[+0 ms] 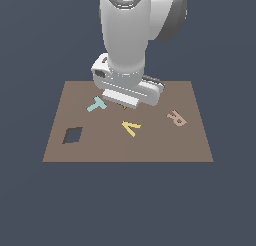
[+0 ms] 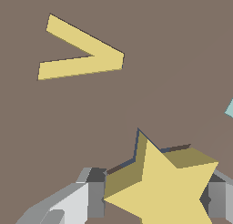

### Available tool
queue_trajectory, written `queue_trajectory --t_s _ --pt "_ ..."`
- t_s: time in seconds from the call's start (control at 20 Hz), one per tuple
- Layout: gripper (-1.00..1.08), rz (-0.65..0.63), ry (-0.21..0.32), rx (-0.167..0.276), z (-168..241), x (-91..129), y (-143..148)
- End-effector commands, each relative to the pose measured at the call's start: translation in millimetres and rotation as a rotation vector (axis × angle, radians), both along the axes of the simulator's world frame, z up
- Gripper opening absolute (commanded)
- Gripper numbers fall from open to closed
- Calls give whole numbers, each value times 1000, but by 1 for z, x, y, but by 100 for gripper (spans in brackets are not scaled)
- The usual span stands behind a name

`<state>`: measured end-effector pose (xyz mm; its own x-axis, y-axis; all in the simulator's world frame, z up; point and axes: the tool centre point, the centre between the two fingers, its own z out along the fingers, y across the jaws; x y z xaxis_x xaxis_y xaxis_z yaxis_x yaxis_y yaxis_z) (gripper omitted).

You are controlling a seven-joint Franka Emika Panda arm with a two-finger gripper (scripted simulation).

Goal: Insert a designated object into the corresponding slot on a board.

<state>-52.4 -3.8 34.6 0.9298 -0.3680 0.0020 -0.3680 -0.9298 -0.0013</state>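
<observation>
Low over the board [image 1: 165, 145], centre frame, the gripper [image 2: 152, 198] grasps the yellow star [image 2: 166, 191] above its star-shaped slot [image 2: 136, 148].

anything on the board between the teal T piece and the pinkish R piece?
In the exterior view, the gripper hangs between the teal T-shaped piece and pinkish R-shaped piece; the yellow V-shaped piece lies nearer the camera. Otherwise bare brown board.
</observation>
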Motion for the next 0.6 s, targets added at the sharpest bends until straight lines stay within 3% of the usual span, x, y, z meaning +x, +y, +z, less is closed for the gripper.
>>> queue_trajectory --t_s 0.0,0.05,0.1,0.55 --pt "-100 1 0 0 -4 0 0" --pt "-100 1 0 0 -4 0 0" --pt "100 1 0 0 -4 0 0" --pt "100 1 0 0 -4 0 0"
